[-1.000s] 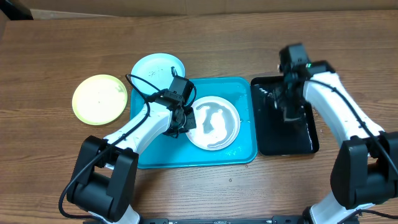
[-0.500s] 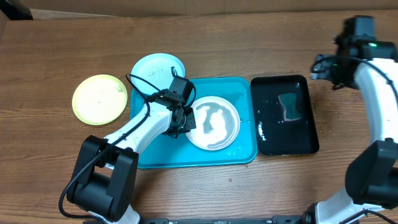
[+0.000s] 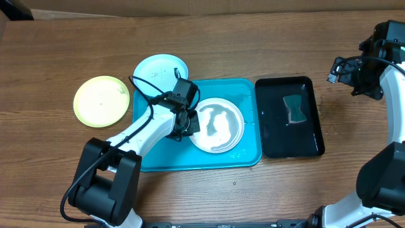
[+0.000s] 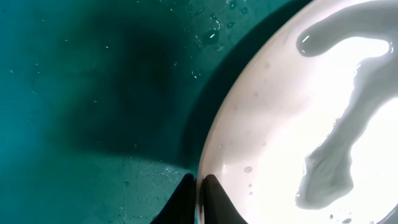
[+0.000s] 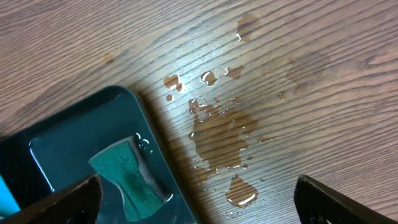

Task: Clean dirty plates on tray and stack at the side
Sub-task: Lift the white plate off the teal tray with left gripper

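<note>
Left gripper [image 4: 199, 194] pinches the white plate's [image 3: 221, 126] left rim; right gripper [image 5: 198, 186] hangs spread wide, empty.
The wet white plate lies in the turquoise tray [image 3: 247, 158], with a blue plate [image 3: 158, 68] and a yellow-green plate [image 3: 101, 100] on the table to its left. A sponge [image 3: 293, 109] lies in the black tray [image 3: 278, 145]. The right wrist view shows spilled water [image 5: 221, 140]; only the left wrist view shows the pinch.

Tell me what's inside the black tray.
A green sponge lies in the black tray, whose floor looks wet. Whatever is under the sponge is hidden.
</note>
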Controlling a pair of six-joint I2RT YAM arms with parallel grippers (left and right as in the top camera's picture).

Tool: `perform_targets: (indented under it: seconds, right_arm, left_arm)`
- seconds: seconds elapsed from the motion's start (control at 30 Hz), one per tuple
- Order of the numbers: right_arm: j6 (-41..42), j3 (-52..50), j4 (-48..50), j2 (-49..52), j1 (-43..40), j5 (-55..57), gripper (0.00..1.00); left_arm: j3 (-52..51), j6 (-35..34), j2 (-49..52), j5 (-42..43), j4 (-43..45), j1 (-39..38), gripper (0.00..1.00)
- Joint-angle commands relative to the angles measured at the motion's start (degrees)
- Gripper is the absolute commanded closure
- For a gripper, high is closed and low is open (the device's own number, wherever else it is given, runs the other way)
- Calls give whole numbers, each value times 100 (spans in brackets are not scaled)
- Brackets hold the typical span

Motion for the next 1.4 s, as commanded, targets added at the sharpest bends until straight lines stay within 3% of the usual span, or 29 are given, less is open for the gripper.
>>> perform_targets:
  seconds: [0.0,0.33,0.87,1.07,1.37]
  right_arm:
    - [24,42,28,-26,-7,-50,0]
    - [24,42,28,-26,-7,-50,0]
    - [24,42,28,-26,-7,-50,0]
    - [24,42,28,-26,-9,-50,0]
    - [24,42,28,-26,-9,-50,0]
  left_arm:
    - [-96,48,140,-17,11,-44,95]
    - [116,216,157,197,-192,59,96]
    - [2420,938,85,111,-1626,212,96]
    - [2883,935,85,-7,-1565,33,96]
    - [2907,866,98,-249,-782,-761,96]
